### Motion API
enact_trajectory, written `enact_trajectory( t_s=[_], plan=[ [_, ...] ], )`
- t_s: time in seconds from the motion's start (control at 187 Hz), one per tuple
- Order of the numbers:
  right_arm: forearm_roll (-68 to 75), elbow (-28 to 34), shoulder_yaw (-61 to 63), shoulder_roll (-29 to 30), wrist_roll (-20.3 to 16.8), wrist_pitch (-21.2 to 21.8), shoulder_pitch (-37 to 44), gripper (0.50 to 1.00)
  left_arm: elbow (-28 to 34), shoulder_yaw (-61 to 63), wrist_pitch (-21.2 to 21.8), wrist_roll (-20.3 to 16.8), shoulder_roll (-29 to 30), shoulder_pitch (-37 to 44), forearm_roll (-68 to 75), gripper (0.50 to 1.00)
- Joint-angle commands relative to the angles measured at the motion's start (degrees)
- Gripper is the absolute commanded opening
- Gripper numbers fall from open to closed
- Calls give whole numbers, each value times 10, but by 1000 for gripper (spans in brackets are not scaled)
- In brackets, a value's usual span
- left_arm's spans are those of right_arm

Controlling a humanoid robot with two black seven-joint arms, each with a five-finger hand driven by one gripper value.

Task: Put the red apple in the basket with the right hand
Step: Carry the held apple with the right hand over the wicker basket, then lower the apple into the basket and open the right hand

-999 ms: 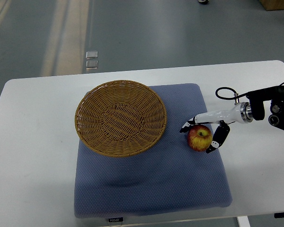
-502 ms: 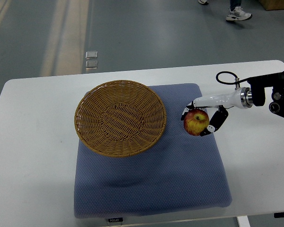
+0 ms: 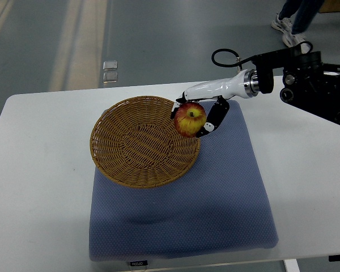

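Over basket (image 3: 130, 164) rim: robot hand (image 3: 199, 110) around apple (image 3: 190, 119).

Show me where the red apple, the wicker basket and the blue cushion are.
red apple (image 3: 189, 119), top view, on its upper front skin.
wicker basket (image 3: 137, 141), top view, on its woven bottom.
blue cushion (image 3: 215, 198), top view, on its bare surface.

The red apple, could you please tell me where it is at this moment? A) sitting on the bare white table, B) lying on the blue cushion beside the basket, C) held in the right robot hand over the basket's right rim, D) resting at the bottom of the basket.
C: the right robot hand grips the red apple over the right rim of the wicker basket, not set down inside it.
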Motion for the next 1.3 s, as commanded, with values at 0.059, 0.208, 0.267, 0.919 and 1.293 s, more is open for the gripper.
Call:
enact_trajectory(
  t_s=[0.059,0.208,0.267,0.919,1.293],
  plan=[
    [-2,-62,-21,95,-2,-2,10,541,1,-2,0,0,0,0,0,1000],
    [-5,-120,-23,173,-4,-5,9,566,2,-3,0,0,0,0,0,1000],
    [-7,-162,-31,214,-4,-9,8,578,2,-3,0,0,0,0,0,1000],
    [3,-218,-46,218,-12,-51,-3,921,1,4,0,0,0,0,0,1000],
    [83,-146,48,110,-12,41,-6,921,1,4,0,0,0,0,2,1000]
  ],
)
